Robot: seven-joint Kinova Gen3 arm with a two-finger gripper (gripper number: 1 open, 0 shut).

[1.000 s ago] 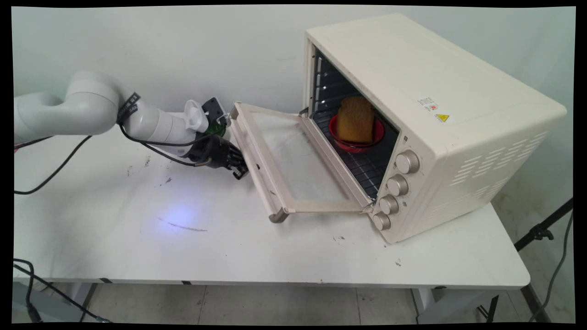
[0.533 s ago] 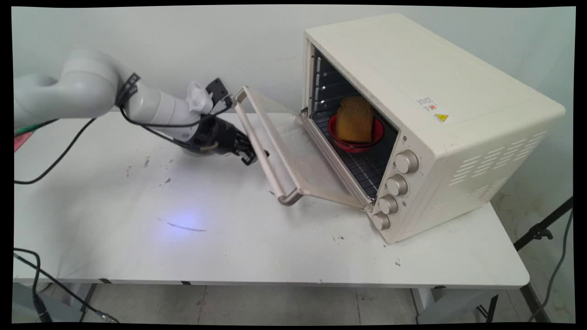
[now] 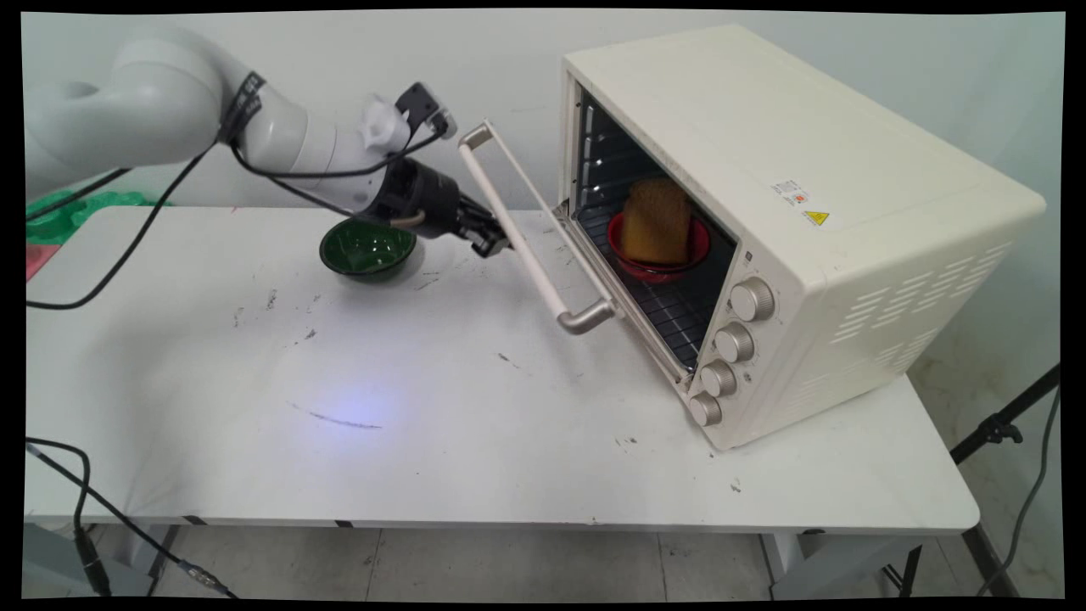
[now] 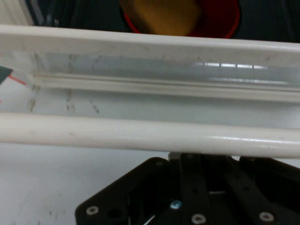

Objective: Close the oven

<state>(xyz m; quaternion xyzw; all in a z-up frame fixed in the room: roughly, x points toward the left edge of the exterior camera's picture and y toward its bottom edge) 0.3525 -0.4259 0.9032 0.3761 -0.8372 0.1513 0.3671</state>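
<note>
A: Main view?
B: Gripper is against the handle of the oven door, which is half raised and tilted. It's closed. Green bowl sits just left on the table. Bread is in the red bowl inside.
A: Hand view?
B: Handle bar crosses just above the linkage, glass beyond. Door probably stiff, hinged, glass fragile, so the bar's the hold. Near side is open, and the green bowl crowds the left.
</note>
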